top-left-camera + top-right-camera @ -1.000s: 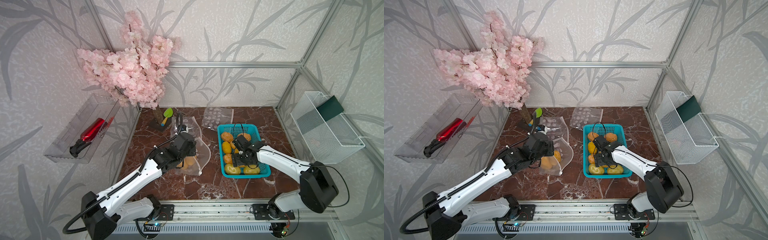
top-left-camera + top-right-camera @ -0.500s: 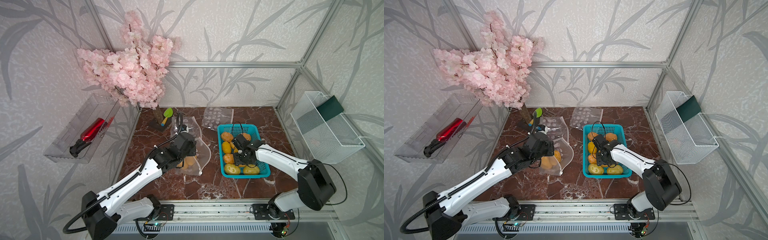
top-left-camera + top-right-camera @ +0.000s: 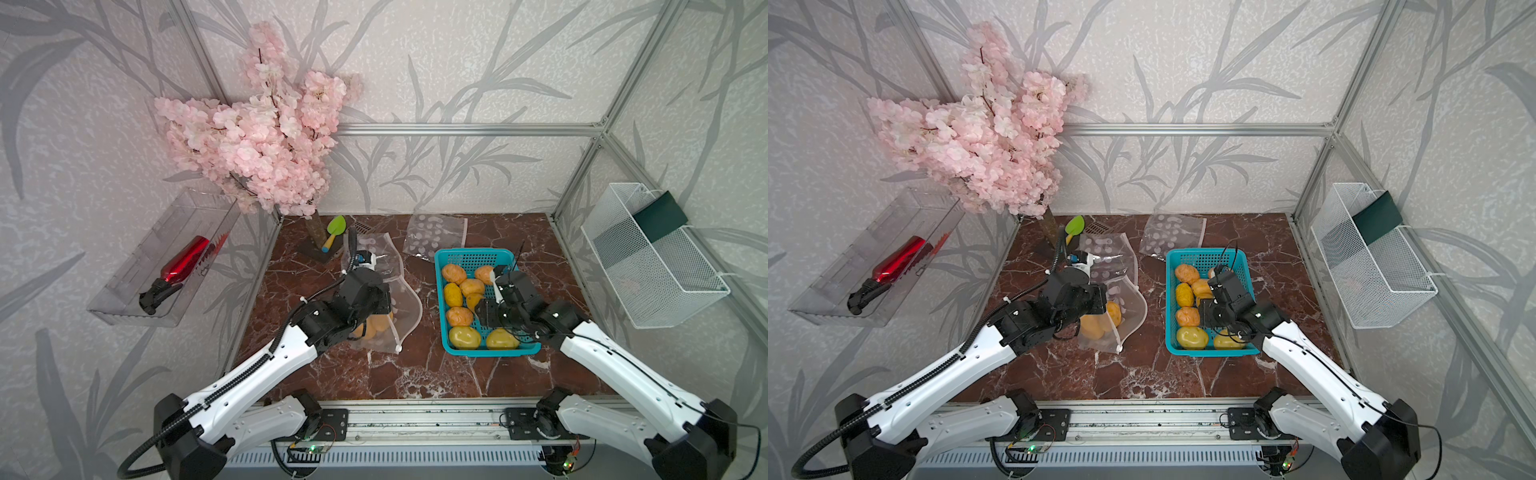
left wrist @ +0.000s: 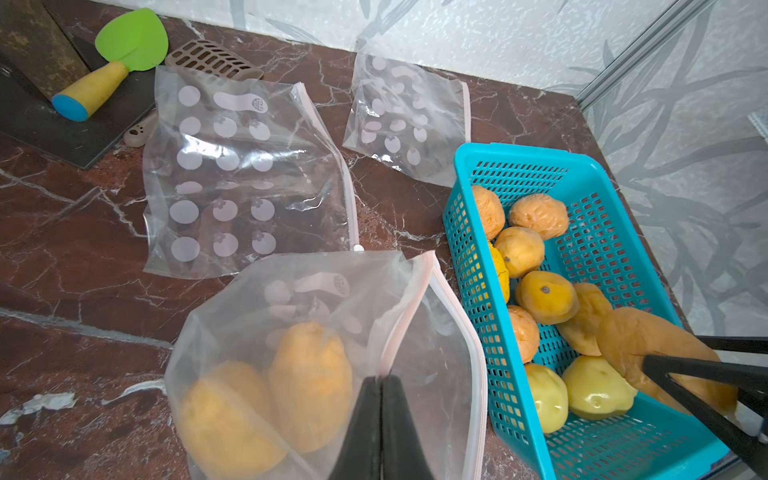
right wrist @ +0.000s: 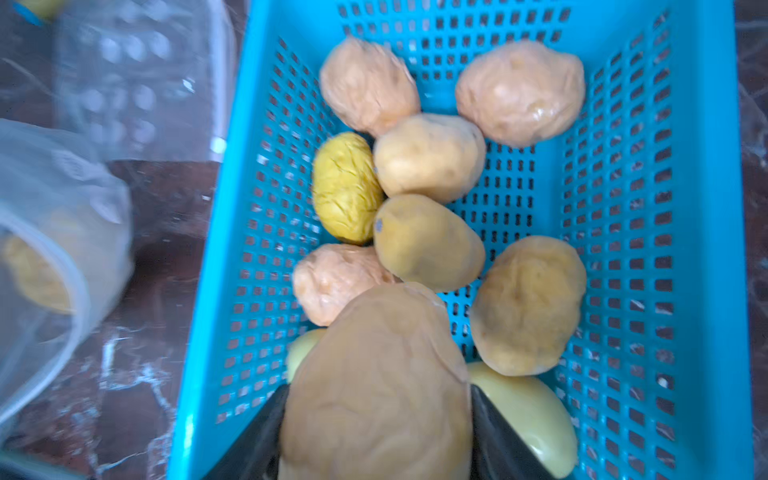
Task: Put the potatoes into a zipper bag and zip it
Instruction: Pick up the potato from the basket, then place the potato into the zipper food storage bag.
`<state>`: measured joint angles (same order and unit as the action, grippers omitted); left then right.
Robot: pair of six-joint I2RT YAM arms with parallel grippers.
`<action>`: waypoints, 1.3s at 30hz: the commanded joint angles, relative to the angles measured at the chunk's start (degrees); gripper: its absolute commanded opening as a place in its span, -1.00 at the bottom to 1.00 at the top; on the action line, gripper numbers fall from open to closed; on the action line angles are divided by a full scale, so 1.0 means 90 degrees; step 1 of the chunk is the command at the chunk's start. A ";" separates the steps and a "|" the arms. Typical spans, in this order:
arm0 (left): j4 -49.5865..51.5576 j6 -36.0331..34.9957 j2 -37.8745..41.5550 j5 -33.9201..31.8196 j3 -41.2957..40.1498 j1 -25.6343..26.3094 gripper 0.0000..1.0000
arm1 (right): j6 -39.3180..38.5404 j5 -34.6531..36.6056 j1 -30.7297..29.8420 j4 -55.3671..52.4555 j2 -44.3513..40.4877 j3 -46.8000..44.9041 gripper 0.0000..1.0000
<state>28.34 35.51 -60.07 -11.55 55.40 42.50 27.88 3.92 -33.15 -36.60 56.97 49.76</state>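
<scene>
Basket holding potatoes, zipper bag with two more to its left, spare bags behind

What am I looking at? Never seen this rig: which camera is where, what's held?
Two white robot arms work over a marble table. Two pictures look down from overhead, nearly the same view; the other two come from a camera on each wrist. The left hand is pinched shut on the rim of an open zipper bag holding two potatoes. The right hand grips a tan potato at the blue basket, where more potatoes lie. Two empty bags lie flat farther back.
</scene>
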 commanded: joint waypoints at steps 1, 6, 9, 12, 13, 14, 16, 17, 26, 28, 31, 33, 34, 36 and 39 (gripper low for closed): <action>-0.0204 0.0026 0.0041 0.0262 -0.0013 -0.0100 -1.00 | -0.0138 -0.0894 -0.0013 0.0942 -0.0392 0.0034 0.00; -0.0436 0.0068 -0.0094 0.0907 -0.0063 -0.0194 -1.00 | -0.0056 -0.1910 -0.0518 0.2118 -0.0433 0.0168 0.00; -0.0436 0.0081 -0.0154 0.1062 -0.0027 -0.0212 -1.00 | -0.0277 -0.1771 -0.1295 0.2688 -0.0342 0.0052 0.00; -0.0513 0.0061 -0.0090 0.1263 -0.0046 -0.0208 -1.00 | -0.0335 -0.1715 -0.1894 0.3086 -0.0023 -0.0082 0.00; -0.0541 0.0059 -0.0058 0.1313 -0.0061 -0.0210 -1.00 | -0.0325 -0.1818 -0.1998 0.3255 0.0147 -0.0124 0.00; -0.0551 0.0067 -0.0036 0.1373 -0.0065 -0.0210 -1.00 | -0.0275 -0.1880 -0.2085 0.3375 0.0327 -0.0125 0.00; -0.0570 0.0069 0.0023 0.1532 -0.0078 -0.0210 -1.00 | -0.0155 -0.1949 -0.2152 0.3424 0.0683 -0.0039 -0.02; -0.0585 0.0070 0.0057 0.1595 -0.0078 -0.0210 -1.00 | -0.0145 -0.2007 -0.2164 0.3465 0.0856 0.0009 -0.03; -0.0736 0.0130 0.0371 0.1918 -0.0196 -0.0207 -1.00 | -0.0360 -0.1290 -0.2187 0.3227 0.1930 0.0323 -0.04; -0.0751 0.0151 0.0386 0.1917 -0.0208 -0.0204 -1.00 | -0.0389 -0.1103 -0.2186 0.3151 0.2203 0.0429 -0.04; -0.0748 0.0215 0.0371 0.1909 -0.0221 -0.0208 -1.00 | -0.0344 -0.0972 -0.2186 0.2949 0.2678 0.0681 0.06; -0.0739 0.0224 0.0347 0.1882 -0.0223 -0.0208 -1.00 | -0.0309 -0.0952 -0.2186 0.2757 0.2939 0.0871 0.15; -0.0735 0.0239 0.0338 0.1846 -0.0224 -0.0205 -1.00 | -0.0322 -0.0918 -0.2186 0.2659 0.3028 0.0965 0.16; -0.0707 0.0254 0.0343 0.1789 -0.0235 -0.0210 -1.00 | -0.0334 -0.0849 -0.2186 0.2573 0.3093 0.1023 0.25; -0.0698 0.0284 0.0317 0.1780 -0.0228 -0.0212 -1.00 | -0.0348 -0.0717 -0.2186 0.2539 0.3014 0.0981 0.51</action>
<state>23.29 37.28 -57.52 4.99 53.82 40.80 25.12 -4.73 -52.56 -11.79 84.99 57.19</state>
